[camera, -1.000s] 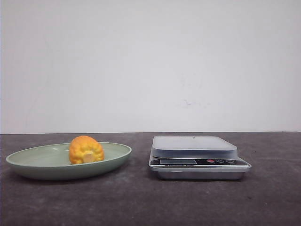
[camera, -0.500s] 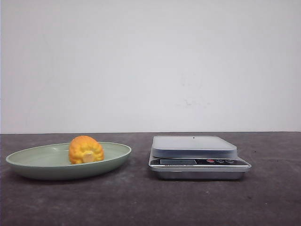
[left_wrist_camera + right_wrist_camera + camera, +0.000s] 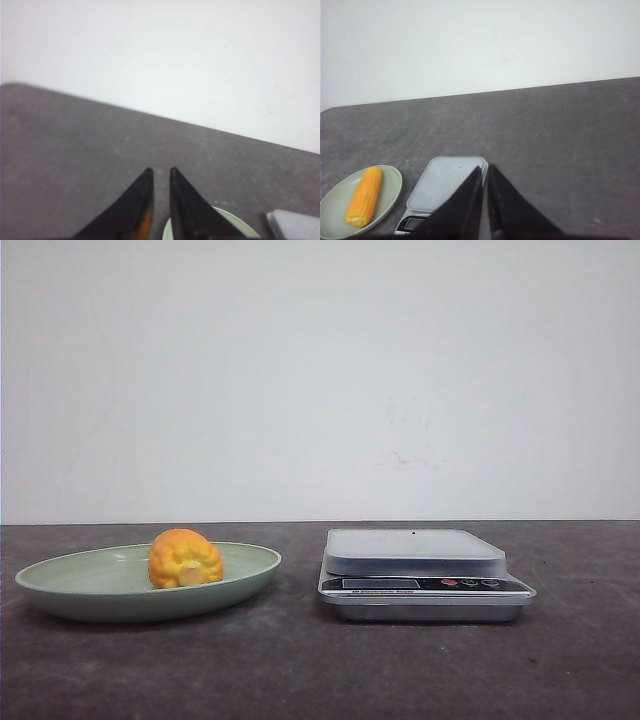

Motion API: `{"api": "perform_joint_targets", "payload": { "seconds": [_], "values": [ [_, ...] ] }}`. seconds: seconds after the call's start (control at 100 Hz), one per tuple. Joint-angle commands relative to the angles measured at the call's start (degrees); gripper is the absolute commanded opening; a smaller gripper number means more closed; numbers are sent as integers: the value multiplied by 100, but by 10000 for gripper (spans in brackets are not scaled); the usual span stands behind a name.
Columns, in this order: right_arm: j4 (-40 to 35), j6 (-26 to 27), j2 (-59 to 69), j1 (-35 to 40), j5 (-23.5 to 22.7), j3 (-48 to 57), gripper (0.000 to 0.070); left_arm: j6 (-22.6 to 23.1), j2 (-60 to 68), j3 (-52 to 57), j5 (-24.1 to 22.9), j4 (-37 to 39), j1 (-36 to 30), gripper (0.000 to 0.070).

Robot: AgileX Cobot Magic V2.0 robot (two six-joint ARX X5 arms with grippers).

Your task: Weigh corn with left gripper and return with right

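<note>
The corn, a stubby yellow-orange cob, lies in a shallow pale-green plate at the left of the table, its pale core end facing me. In the right wrist view the corn lies lengthwise in the plate. No arm shows in the front view. My left gripper hovers above the table with its black fingers nearly together and nothing between them; the plate rim peeks past one finger. My right gripper is shut and empty, seen over the far edge of the scale.
A silver kitchen scale with a pale flat platform stands right of the plate, display and buttons facing me. Its corner shows in the left wrist view. Dark grey tabletop runs back to a white wall.
</note>
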Motion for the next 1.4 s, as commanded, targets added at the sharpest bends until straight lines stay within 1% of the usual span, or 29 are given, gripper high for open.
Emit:
{"api": "perform_joint_targets", "payload": {
  "seconds": [0.0, 0.04, 0.15, 0.23, 0.35, 0.46, 0.66, 1.32, 1.35, 1.39],
  "values": [
    [57, -50, 20, 24, 7, 70, 12, 485, -181, -599, 468, 608, 313, 16],
    [57, -48, 20, 24, 7, 70, 12, 507, -299, -966, 621, 898, 498, 16],
    [57, -50, 20, 24, 7, 70, 12, 479, -446, -1847, 837, 1547, 844, 16],
    [57, -48, 20, 24, 7, 70, 12, 481, -461, -2404, 855, 1961, 916, 16],
    [57, -50, 20, 24, 9, 70, 12, 479, -461, -2914, 866, 2247, 916, 16],
    [57, -50, 20, 24, 7, 70, 12, 481, -461, -3152, 866, 2251, 914, 16],
    [59, -50, 20, 24, 7, 70, 12, 522, -461, -3158, 866, 1788, 911, 16],
    [59, -52, 20, 24, 7, 70, 12, 522, -452, -3156, 863, 1794, 911, 16],
    [59, -109, 20, 24, 15, 70, 12, 522, -452, -3156, 866, 1794, 911, 16],
    [98, -402, 20, 24, 87, 70, 12, 522, -452, -3156, 863, 1794, 911, 16]
  ]
}}
